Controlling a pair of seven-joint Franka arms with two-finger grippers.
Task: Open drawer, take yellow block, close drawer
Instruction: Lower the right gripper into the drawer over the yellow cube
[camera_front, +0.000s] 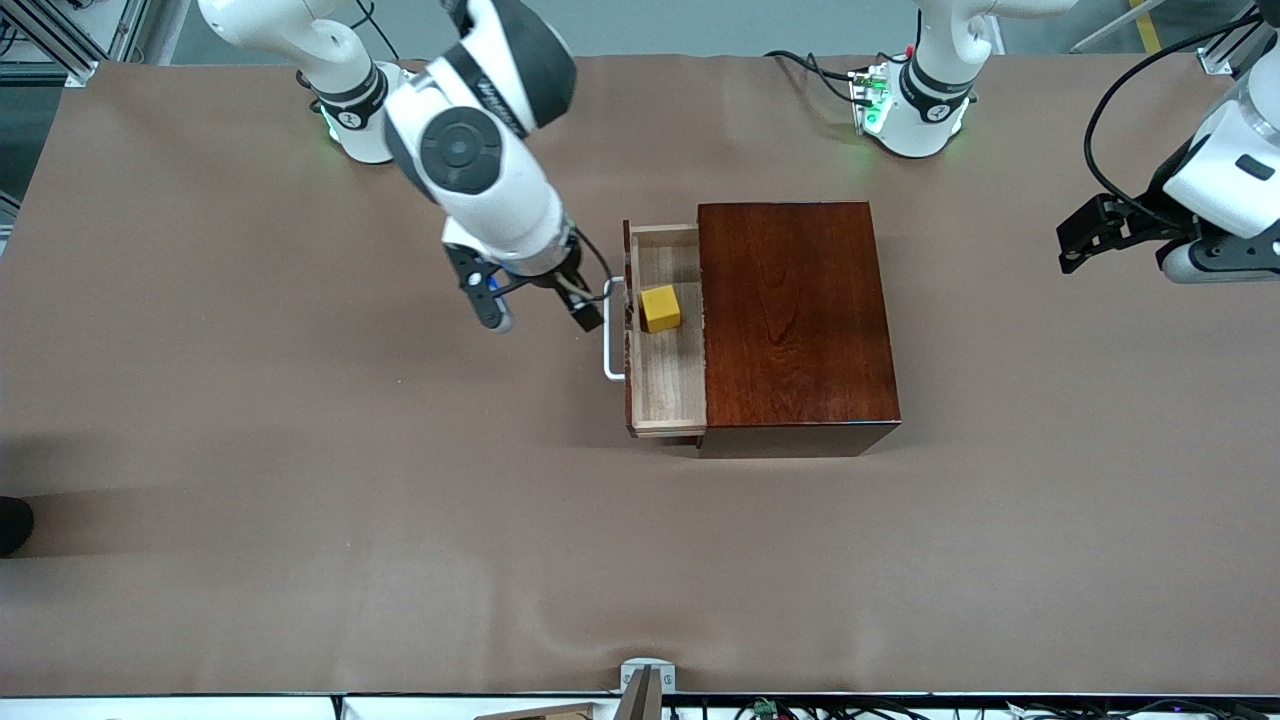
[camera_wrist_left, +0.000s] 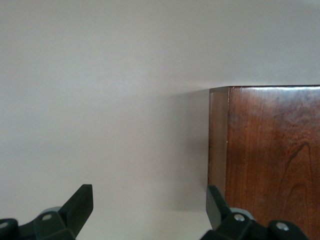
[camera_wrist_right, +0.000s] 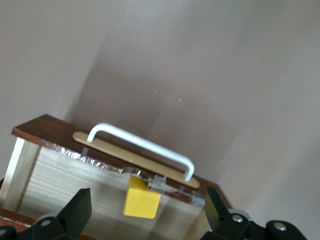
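A: So, starting at the right arm's end of the table, where does the right gripper (camera_front: 538, 312) sit?

B: Over the tablecloth (camera_front: 300, 450), just beside the white handle (camera_front: 611, 340) of the drawer (camera_front: 668, 385). Its fingers (camera_front: 492, 300) are spread wide and hold nothing; one finger is close to the handle, though I cannot tell whether it touches.

A: And the yellow block (camera_front: 660, 308)?

B: Lying in the drawer, which is pulled partway out of the dark wooden box (camera_front: 795, 320). It is just past the handle from the fingertips, apart from them. In the right wrist view the block (camera_wrist_right: 142, 202) shows between the two fingers (camera_wrist_right: 75, 212), lower than the handle (camera_wrist_right: 142, 145).

A: The left gripper (camera_front: 1085, 235)?

B: It waits in the air at the left arm's end, well apart from the box, fingers (camera_wrist_left: 77, 205) parted (its own camera shows a corner of the box (camera_wrist_left: 270, 150) by one fingertip).

A: Any writing?

B: Lettering on the right arm's dark band, too small to read.
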